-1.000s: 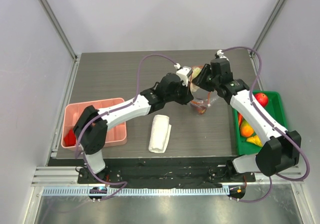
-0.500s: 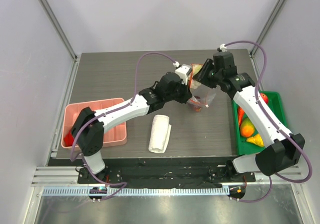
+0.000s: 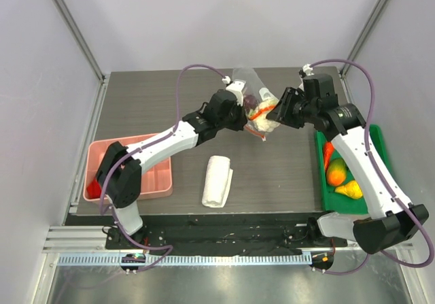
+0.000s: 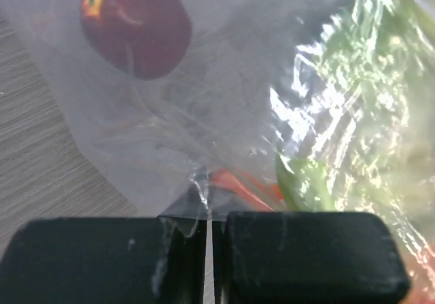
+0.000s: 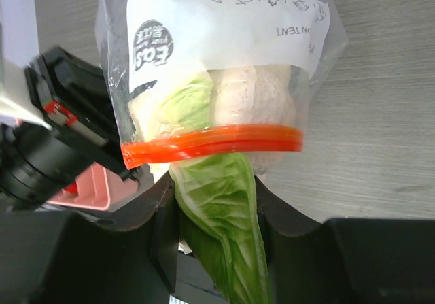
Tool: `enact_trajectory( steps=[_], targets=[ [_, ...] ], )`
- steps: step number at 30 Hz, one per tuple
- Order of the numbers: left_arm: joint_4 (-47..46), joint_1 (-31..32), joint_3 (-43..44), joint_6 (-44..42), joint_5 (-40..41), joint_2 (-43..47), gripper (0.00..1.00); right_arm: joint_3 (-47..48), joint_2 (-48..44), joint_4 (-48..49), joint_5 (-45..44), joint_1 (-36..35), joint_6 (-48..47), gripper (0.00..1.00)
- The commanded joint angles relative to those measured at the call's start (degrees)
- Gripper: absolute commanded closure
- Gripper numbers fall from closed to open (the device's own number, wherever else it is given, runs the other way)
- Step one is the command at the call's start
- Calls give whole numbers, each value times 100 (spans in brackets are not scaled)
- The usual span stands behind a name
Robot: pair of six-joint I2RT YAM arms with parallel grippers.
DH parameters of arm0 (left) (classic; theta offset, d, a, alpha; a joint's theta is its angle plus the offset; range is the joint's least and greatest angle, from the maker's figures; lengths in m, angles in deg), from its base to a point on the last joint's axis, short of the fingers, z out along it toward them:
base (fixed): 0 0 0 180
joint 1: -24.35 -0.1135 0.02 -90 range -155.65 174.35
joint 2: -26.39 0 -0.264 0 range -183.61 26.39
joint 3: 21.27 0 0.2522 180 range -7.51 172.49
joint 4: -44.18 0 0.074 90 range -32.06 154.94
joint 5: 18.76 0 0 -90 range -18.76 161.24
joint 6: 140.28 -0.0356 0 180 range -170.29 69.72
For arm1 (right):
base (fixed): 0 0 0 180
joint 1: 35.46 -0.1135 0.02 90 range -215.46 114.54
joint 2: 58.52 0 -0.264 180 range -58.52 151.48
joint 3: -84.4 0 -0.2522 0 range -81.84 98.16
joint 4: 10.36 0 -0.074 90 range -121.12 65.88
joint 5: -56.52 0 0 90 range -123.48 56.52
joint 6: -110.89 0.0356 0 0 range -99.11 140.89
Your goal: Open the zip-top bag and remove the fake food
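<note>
Hanging above the table, the bag is stretched between the two arms in the top view. The left gripper is at its left side and the right gripper at its right. A pink tray sits near the left edge, a folded cloth near the front, and a green bin on the right holds an orange piece and a yellow piece.

At the left wrist, the left gripper has its fingers pressed together on a fold of the clear bag. A dark red fruit and something green show through the plastic.

At the right wrist, the right gripper has its fingers narrowly apart, clamping a green leaf that sticks out past the orange zip strip. A white piece lies inside the bag, just behind the strip. The left gripper is at the bag's left edge.
</note>
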Motion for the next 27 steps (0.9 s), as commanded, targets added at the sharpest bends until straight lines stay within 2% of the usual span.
enact_trajectory(
  steps=[1,7,9,11,13,18,20,21,22,23,26,27],
  targets=[
    [-71,-222,267,-151,271,290,100,-199,-247,-465,482,-50,-604,99],
    [-246,-241,329,-107,-187,465,100,-849,78,-221,131,-59,-781,99],
    [-308,-232,215,-72,-545,545,100,-842,254,-150,139,-59,-834,99],
    [-361,-223,118,-45,-547,606,100,-754,281,-150,288,-59,-817,99],
    [-265,-232,100,-89,-416,607,100,-666,1,33,395,-59,-729,99],
    [-220,-249,135,-212,-257,387,100,-51,-685,-114,-123,-59,-659,99],
    [-107,-258,248,-230,-92,273,100,204,-957,-202,-790,-51,-545,99],
    [-80,-258,275,-212,-81,194,100,318,-1019,-394,-1349,-50,-475,99],
    [-71,-267,284,-203,-81,176,100,354,-1098,-535,-2442,-42,-239,99],
    [-97,-267,267,-195,-116,167,100,337,-1125,-632,-2880,-42,-158,99],
    [-115,-267,249,-177,-160,193,100,-84,-1257,-818,-4250,160,246,99],
    [-106,-267,249,-177,-160,237,100,-486,-1292,-809,-4412,422,351,99]
  ],
)
